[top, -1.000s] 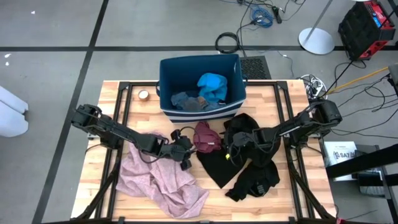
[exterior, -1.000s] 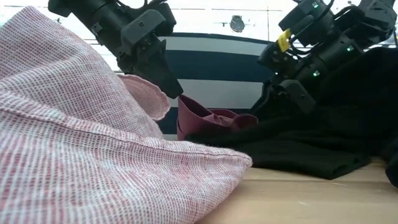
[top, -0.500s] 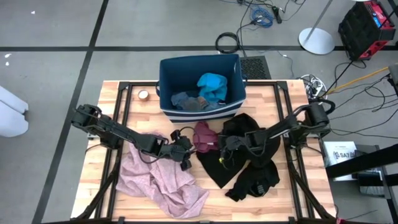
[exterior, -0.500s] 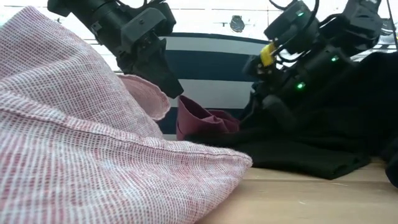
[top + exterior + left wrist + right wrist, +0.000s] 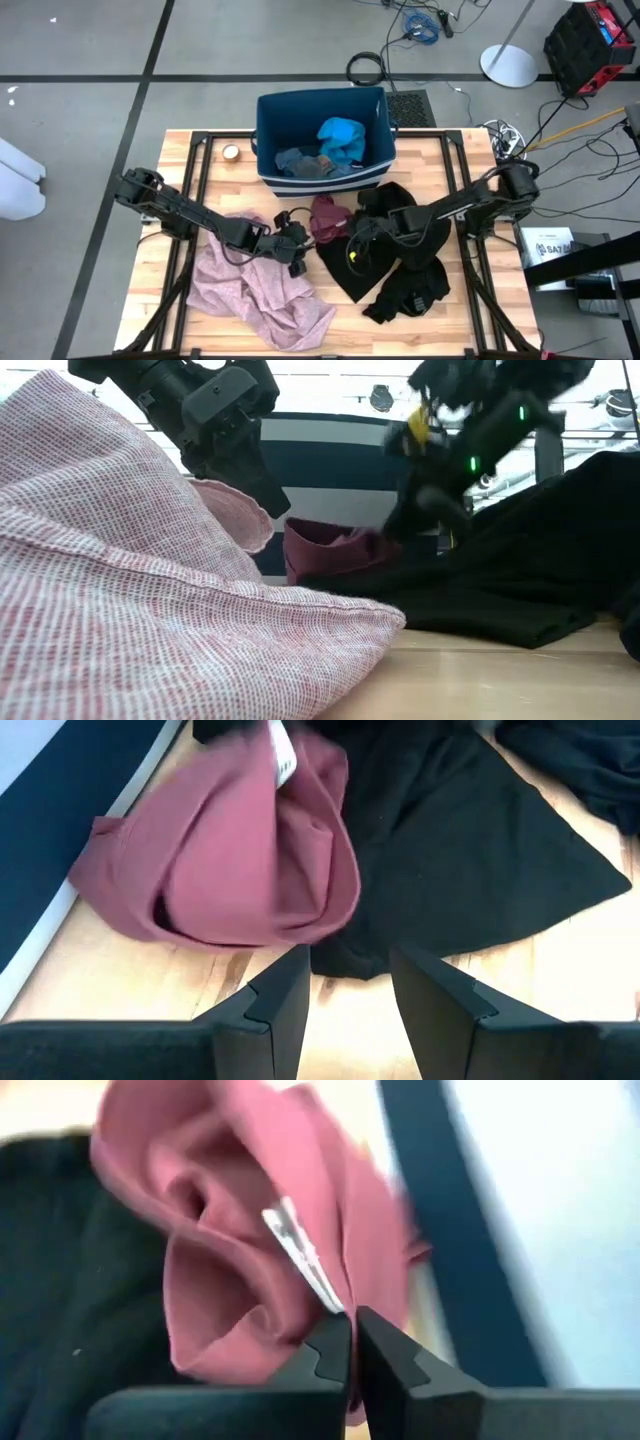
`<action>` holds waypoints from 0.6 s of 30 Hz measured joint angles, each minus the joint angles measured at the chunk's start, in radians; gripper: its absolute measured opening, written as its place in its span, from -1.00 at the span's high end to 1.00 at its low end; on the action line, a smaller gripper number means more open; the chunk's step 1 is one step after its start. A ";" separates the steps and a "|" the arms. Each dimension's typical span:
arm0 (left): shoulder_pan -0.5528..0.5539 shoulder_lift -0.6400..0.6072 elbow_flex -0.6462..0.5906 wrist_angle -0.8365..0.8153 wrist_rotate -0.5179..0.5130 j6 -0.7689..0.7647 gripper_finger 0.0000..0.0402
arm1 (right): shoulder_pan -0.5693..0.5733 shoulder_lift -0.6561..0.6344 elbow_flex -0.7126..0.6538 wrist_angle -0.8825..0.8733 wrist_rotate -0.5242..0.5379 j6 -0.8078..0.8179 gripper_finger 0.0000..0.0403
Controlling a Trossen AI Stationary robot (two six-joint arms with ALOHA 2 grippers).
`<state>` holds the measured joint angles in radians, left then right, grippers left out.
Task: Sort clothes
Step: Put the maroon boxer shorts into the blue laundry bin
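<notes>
A maroon garment (image 5: 323,216) lies crumpled on the table just before the dark blue bin (image 5: 266,130). My right gripper (image 5: 340,236) has come in over the black garments (image 5: 352,272) and is shut on its right edge, near a white label (image 5: 300,1250). My left gripper (image 5: 345,990) hangs open just left of the maroon piece (image 5: 230,860), nothing between its fingers. A large pale pink garment (image 5: 255,292) lies under the left arm. A teal piece (image 5: 342,134) and a grey-blue piece (image 5: 300,160) lie in the bin. My right gripper pinches the maroon garment's edge beside the white label (image 5: 335,1308) between its two fingertips (image 5: 330,1342). It comes from the table's right, slanting down. How many layers it has I cannot tell. Most of the garment still rests on the table.
The bin stands at the table's far middle. Black garments (image 5: 410,290) cover the table's right half. A small tape roll (image 5: 231,152) sits left of the bin. Bare wood shows along the near edge (image 5: 430,335).
My right gripper has shifted slightly at the maroon garment, rolled a little, and shut on its right edge. That edge has bunched up and lifted slightly; the rest has stayed put.
</notes>
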<state>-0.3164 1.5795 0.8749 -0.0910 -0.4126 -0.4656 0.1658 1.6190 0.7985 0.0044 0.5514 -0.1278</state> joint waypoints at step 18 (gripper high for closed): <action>-0.005 0.000 0.000 0.002 -0.009 0.003 0.25 | 0.021 -0.288 0.480 -0.459 0.054 -0.154 1.00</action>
<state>-0.3210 1.5795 0.8751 -0.0887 -0.4216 -0.4626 0.1871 1.3309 1.2789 -0.4546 0.6050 -0.2815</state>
